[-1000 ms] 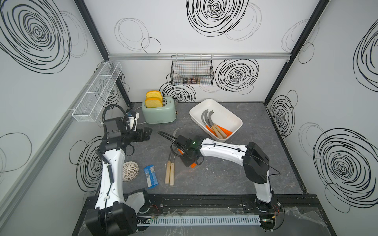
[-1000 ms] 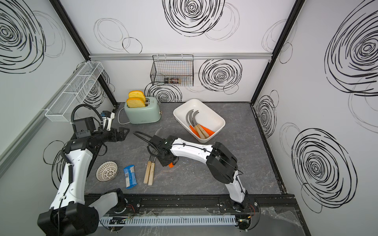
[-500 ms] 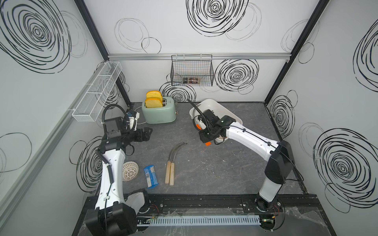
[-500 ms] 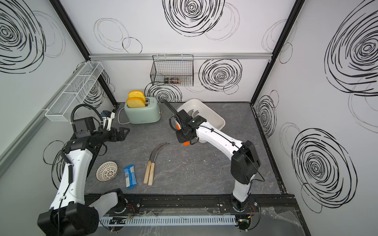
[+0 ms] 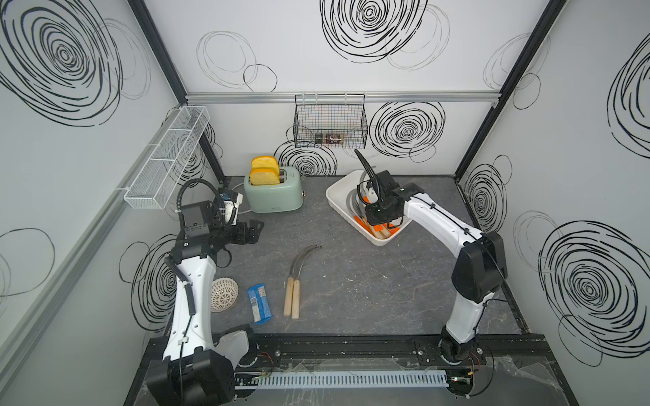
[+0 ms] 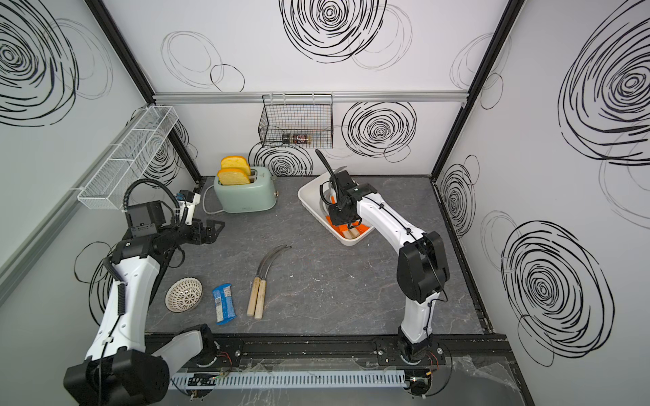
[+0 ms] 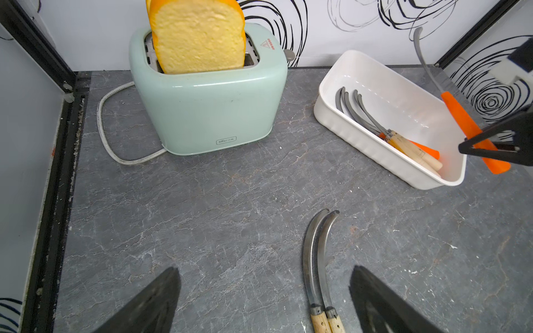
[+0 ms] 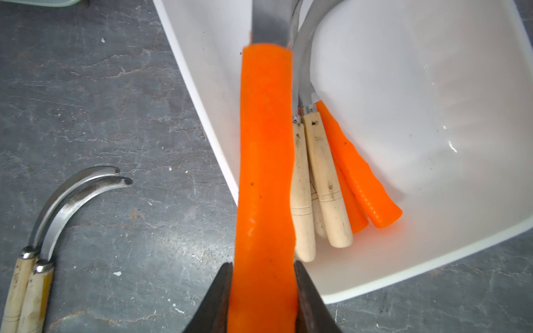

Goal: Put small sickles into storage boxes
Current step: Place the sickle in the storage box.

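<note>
Right jaws are pinched tight on an orange-handled sickle (image 8: 265, 173), gripping the handle near its butt end, while the left jaws hang spread and empty above the surface (image 5: 351, 281). Held high over the white tub (image 7: 360, 144), the sickle stands steeply tilted, butt low and grey blade rising away from the robot. Its long axis runs roughly along the tub's length, much like the sickles already inside (image 8: 326, 173), whose wooden and orange handles bunch at the tub's near end with blades curving toward the far end. In the right wrist view the handle crosses the tub's long wall on the side facing the open surface, so I judge the drop turns on that one relation: the butt looks close to the rim, and whether it is fully inside I cannot tell. Easing it toward the tub's middle and laying it flatter before letting go would seem safer. Two wooden-handled sickles (image 5: 295, 281) lie side by side, touching, on the surface well apart from the tub, handles toward the robot and blades curving toward the tub; the left arm (image 5: 190, 281) is the nearer one to them
</note>
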{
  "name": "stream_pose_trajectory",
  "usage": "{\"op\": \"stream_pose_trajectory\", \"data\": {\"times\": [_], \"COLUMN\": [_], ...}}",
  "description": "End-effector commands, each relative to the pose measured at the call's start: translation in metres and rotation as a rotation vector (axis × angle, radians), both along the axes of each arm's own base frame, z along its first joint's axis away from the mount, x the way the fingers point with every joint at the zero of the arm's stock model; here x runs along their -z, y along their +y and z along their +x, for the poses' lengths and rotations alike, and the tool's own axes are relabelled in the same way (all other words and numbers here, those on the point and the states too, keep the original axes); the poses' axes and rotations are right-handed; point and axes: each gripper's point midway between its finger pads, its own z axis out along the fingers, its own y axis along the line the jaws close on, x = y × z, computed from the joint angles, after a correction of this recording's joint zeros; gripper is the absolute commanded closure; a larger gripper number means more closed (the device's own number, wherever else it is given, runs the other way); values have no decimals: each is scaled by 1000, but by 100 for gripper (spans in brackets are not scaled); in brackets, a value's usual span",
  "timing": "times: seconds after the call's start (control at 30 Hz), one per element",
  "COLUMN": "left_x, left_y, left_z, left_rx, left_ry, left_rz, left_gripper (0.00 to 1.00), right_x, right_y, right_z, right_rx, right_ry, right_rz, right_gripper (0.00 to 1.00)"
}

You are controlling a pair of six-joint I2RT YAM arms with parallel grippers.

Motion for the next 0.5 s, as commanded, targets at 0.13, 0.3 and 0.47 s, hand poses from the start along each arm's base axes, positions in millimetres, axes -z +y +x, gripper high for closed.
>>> {"op": "stream_pose_trajectory", "data": {"times": [0.13, 0.3, 0.47], "left_x": [-8, -8, -7], "left_y": [-7, -8, -9], "left_z": [5, 6, 6], "left_rx": [46, 47, 50], "left_ry": [-31, -30, -29], "left_rz": [4, 1, 0], "left_gripper": [4, 4, 4], "right_x": [19, 35, 51], "right_y": [-14, -18, -18], "right_z": [29, 38, 41], "right_rx": [4, 1, -7], "right_ry": [-20, -9, 6], "right_rz": [-94, -149, -174], "right_gripper": [84, 84, 83]}}
